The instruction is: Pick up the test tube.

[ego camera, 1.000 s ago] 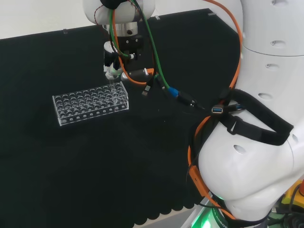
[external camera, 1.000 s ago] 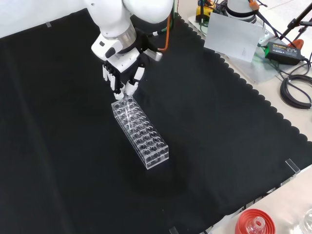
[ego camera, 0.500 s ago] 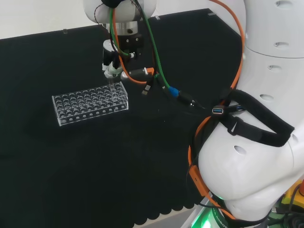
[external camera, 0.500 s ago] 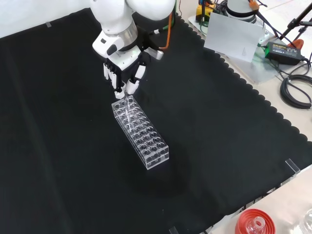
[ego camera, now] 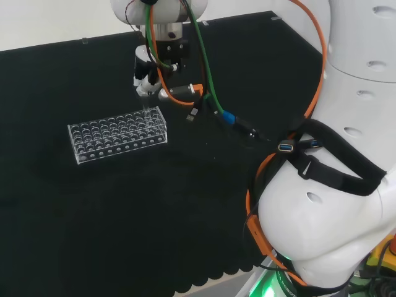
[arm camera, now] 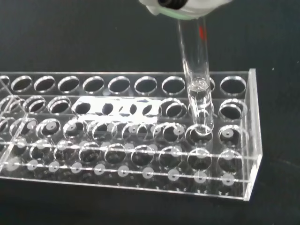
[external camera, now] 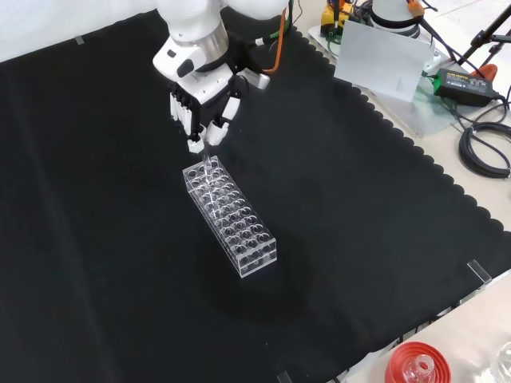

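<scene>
Hanging upright from the pinching fingers of the hand (external camera: 201, 112), the test tube (arm camera: 196, 89) is still well down in the rack (arm camera: 140, 140), its rounded bottom at the lower plate, one hole in from the end. Judging by that, a good deal of lift remains. Tube and rack are smooth clear ware, the rack a drilled block on black cloth (external camera: 359, 223).

The white arm (external camera: 207, 20) comes down from the top of the front view. Its hand (external camera: 202, 108) points down, fingers (external camera: 196, 137) curled together.
</scene>
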You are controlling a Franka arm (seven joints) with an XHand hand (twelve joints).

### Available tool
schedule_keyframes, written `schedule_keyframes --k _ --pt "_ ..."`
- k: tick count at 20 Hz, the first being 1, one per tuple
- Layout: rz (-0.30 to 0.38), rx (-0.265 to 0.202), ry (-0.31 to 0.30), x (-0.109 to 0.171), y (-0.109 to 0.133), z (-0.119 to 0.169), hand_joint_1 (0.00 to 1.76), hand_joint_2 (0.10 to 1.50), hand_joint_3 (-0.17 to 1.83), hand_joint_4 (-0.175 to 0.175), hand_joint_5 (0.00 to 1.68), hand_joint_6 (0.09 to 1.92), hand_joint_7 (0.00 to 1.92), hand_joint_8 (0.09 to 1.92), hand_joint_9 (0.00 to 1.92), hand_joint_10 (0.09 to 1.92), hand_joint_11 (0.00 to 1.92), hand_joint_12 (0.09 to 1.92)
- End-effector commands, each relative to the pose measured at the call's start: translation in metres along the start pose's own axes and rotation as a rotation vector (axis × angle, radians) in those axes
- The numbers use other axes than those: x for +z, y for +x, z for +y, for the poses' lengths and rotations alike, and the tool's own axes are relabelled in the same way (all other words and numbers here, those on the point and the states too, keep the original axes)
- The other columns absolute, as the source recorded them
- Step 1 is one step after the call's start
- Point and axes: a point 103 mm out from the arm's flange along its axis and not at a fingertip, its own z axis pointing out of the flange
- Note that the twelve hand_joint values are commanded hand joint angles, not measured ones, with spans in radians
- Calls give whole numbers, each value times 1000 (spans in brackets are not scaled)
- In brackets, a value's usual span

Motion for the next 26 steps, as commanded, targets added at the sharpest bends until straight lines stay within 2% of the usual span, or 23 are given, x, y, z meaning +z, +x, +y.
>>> schedule_keyframes --k 1,11,14,16,21,26 --pt "-16 -5 -24 -17 -3 -4 1418 993 2 -175 1189 377 1289 818 1213 596 1092 1007" --pt "-30 -20 -93 -64 -4 -10 1418 993 2 -175 1190 376 1288 821 1211 602 1090 1007" --pt "-40 -35 -108 -79 -3 -12 1426 1014 -117 -175 1313 208 1378 672 1331 360 1101 997" --pt "-41 -39 -119 -89 -4 -15 1428 1027 -161 -175 1346 156 1401 632 1365 294 1105 991" --pt "-42 -48 -159 -113 -3 -25 1429 1031 -175 -175 1359 134 1409 618 1377 271 1107 988" --pt "-47 -48 -166 -123 -4 -31 1429 1031 -175 -175 1362 128 1409 617 1377 270 1108 988"
